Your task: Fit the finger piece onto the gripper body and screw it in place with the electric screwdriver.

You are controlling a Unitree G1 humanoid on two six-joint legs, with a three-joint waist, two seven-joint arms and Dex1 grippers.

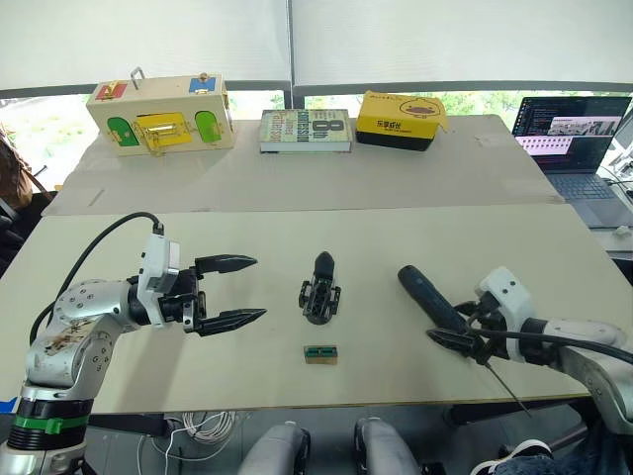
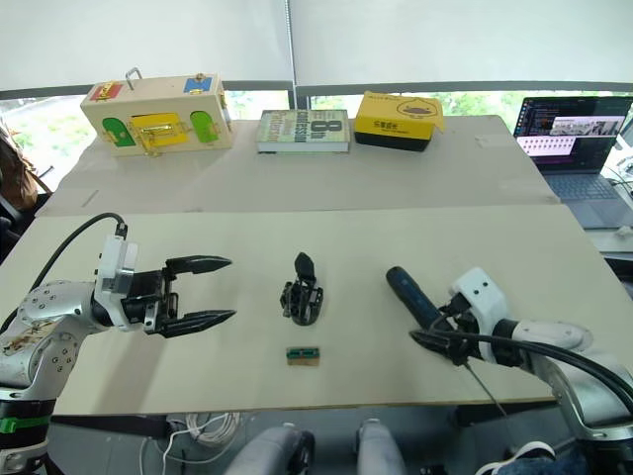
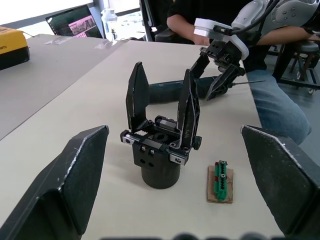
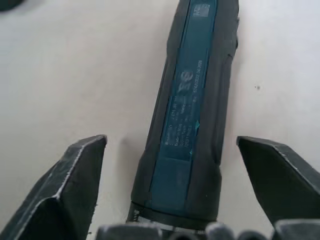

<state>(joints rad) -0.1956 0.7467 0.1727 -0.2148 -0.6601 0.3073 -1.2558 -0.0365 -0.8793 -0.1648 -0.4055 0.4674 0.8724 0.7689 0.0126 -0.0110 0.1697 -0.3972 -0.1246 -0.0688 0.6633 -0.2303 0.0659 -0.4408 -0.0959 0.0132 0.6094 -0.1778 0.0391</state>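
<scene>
On the table, we see the gripper body upright mid-table, a finger piece seemingly already fitted. Our right pincer straddles the lying electric screwdriver, spread, ungrasped; left pincer spread, empty. Screwing remains.

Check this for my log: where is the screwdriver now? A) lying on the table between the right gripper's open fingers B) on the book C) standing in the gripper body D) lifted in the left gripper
A: the screwdriver lies flat on the table, with the right gripper open astride it, not closed.
</scene>
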